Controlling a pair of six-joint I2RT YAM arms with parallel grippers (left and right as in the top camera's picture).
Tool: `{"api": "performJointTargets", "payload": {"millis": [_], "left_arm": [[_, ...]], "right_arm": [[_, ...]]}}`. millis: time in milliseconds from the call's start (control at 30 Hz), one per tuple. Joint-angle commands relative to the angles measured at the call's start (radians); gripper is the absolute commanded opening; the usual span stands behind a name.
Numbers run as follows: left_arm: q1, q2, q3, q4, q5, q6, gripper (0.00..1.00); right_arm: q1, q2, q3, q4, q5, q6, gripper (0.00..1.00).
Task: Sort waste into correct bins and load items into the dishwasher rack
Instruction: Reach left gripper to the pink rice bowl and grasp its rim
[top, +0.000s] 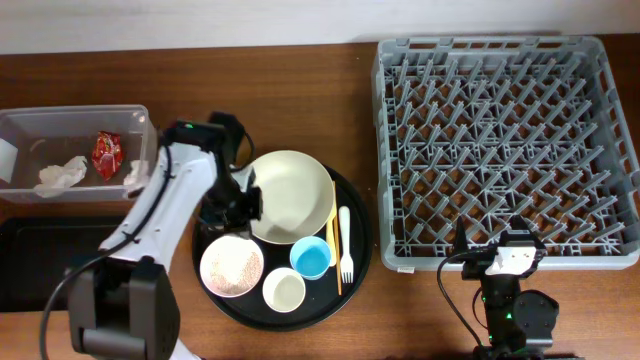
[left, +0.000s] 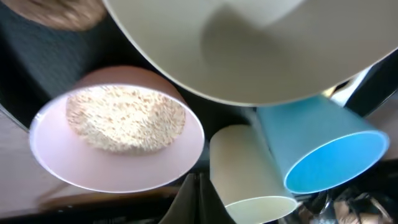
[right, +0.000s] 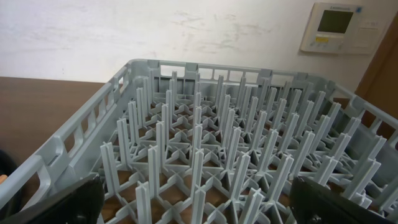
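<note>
Now left gripper (top: 238, 205) clenched on nothing, between plate (top: 290, 195) and bowl (top: 232, 266) on round tray (top: 361, 232); best open, take plate rim squarely, lift clear of blue cup (top: 310, 258); right gripper (right: 198, 205) gapes at rack (top: 500, 130).

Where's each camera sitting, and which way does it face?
Overhead: above the table, looking straight down; left arm, right arm show.
Left wrist: low over the round black tray, facing the pink bowl of rice; shut left gripper below.
Right wrist: outside the grey pegged plastic rack, facing across it; open right gripper below.
Shared: overhead also shows bowl, rack.
</note>
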Motion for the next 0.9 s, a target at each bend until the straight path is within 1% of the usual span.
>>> {"api": "performJointTargets", "payload": {"millis": [0, 100, 167, 200, 300, 400, 433, 467, 567, 633, 733, 800, 833, 867], "left_arm": [[-0.032, -0.015, -0.026, 0.003, -0.006, 0.005, 0.01], [-0.069, -0.031, -0.026, 0.003, -0.014, -0.016, 0.01], [-0.098, -0.061, -0.026, 0.002, -0.077, -0.067, 0.01], [-0.123, -0.095, -0.026, -0.003, -0.126, -0.116, 0.01], [-0.175, -0.169, -0.026, -0.005, -0.142, -0.177, 0.01], [-0.243, -0.209, -0.062, -0.001, -0.272, -0.313, 0.01], [-0.277, -0.221, -0.099, 0.017, -0.302, -0.351, 0.01], [-0.309, -0.227, -0.15, 0.067, -0.307, -0.375, 0.01], [-0.322, -0.227, -0.27, 0.2, -0.307, -0.428, 0.0], [-0.322, -0.227, -0.302, 0.259, -0.307, -0.428, 0.0], [-0.304, -0.227, -0.304, 0.287, -0.307, -0.428, 0.01], [-0.286, -0.227, -0.304, 0.287, -0.308, -0.428, 0.08], [-0.278, -0.227, -0.304, 0.287, -0.308, -0.428, 0.24], [-0.27, -0.227, -0.304, 0.287, -0.315, -0.427, 0.37]], "right_arm": [[0.006, -0.007, -0.005, -0.005, 0.005, 0.005, 0.98], [0.006, -0.007, -0.005, -0.005, 0.005, 0.005, 0.98], [0.006, -0.007, -0.005, -0.005, 0.005, 0.005, 0.98], [0.006, -0.007, -0.005, -0.005, 0.005, 0.005, 0.98], [0.006, -0.007, -0.005, -0.005, 0.005, 0.005, 0.98], [0.006, -0.007, -0.005, -0.005, 0.005, 0.005, 0.98], [0.006, -0.007, -0.005, -0.005, 0.005, 0.005, 0.98], [0.006, -0.007, -0.005, -0.005, 0.005, 0.005, 0.98], [0.006, -0.007, -0.005, -0.005, 0.005, 0.005, 0.98], [0.006, -0.007, -0.005, -0.005, 0.005, 0.005, 0.98], [0.006, -0.007, -0.005, -0.005, 0.005, 0.005, 0.98], [0.006, -0.007, -0.005, -0.005, 0.005, 0.005, 0.98], [0.006, -0.007, -0.005, -0.005, 0.005, 0.005, 0.98], [0.006, -0.007, -0.005, -0.005, 0.005, 0.005, 0.98]]}}
